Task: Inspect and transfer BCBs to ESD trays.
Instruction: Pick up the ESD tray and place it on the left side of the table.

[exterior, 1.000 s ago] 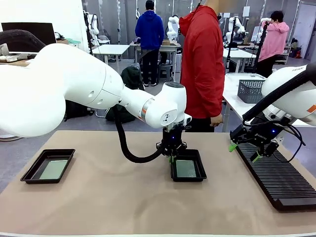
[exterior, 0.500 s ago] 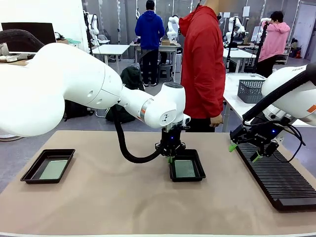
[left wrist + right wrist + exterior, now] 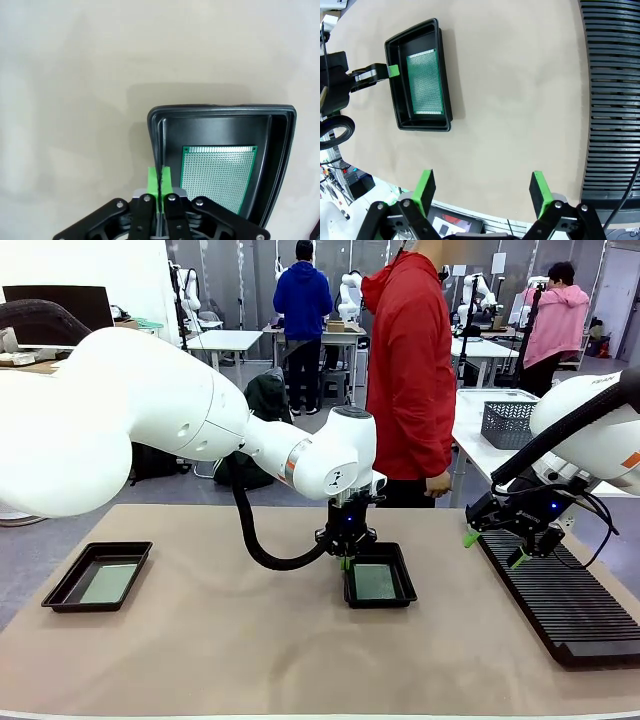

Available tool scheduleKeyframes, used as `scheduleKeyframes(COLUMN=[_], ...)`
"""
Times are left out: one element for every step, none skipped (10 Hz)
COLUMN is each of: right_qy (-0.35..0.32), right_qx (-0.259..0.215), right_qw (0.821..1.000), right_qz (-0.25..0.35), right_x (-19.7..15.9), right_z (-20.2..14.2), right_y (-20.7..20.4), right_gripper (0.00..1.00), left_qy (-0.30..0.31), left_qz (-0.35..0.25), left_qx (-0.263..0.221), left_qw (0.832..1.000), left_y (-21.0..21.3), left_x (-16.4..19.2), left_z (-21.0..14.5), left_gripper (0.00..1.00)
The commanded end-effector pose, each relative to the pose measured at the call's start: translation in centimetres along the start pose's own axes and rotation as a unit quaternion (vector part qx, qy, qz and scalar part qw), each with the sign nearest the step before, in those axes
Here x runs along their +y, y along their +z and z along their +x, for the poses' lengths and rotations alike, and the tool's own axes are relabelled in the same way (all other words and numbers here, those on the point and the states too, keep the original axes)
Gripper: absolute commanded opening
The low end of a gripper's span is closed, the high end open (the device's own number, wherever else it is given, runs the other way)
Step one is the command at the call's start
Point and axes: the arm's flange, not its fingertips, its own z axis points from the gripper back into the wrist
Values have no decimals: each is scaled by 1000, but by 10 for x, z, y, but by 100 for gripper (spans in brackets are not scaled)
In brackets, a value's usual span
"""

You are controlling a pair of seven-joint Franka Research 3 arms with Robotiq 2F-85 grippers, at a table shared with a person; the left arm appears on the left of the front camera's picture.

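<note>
Grip detail: the left hand (image 3: 159, 186) has its green pads pressed together on the left rim of the middle ESD tray (image 3: 280, 165), a pinch on the thin wall that, in my judgement, serves to drag or reposition the tray on the desk (image 3: 200, 660) rather than lift it. A green circuit board (image 3: 218, 172) lies flat on that tray's floor, just beside the pinching pads and apart from them. In the front view the same tray (image 3: 404, 588) sits near the desk's centre directly under the left hand (image 3: 343, 560). A second tray (image 3: 60, 590), holding another board (image 3: 108, 583), rests well apart at the robot's left. The right hand (image 3: 493, 548) hovers spread and empty over the black slotted rack (image 3: 570, 610).
</note>
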Motion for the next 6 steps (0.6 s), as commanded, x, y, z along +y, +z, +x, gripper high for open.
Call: scheduleKeyframes(right_qy=[-7,-7,-7,-7,-7,-7], right_qx=[2,2,2,2,2,2], right_qw=[1000,1000,1000,1000,1000,1000], right_qz=[0,0,0,0,0,0], right_x=[1,1,1,1,1,1], right_z=[2,2,2,2,2,2], right_y=[-1,-1,-1,-1,-1,-1], right_gripper=[100,100,100,100,100,100], left_qy=[0,0,0,0,0,0], left_qz=[0,0,0,0,0,0], left_qx=[-1,-1,-1,-1,-1,-1], left_qw=[1000,1000,1000,1000,1000,1000], left_y=[0,0,0,0,0,0], left_x=[1,1,1,1,1,1], left_z=[0,0,0,0,0,0], left_gripper=[0,0,0,0,0,0])
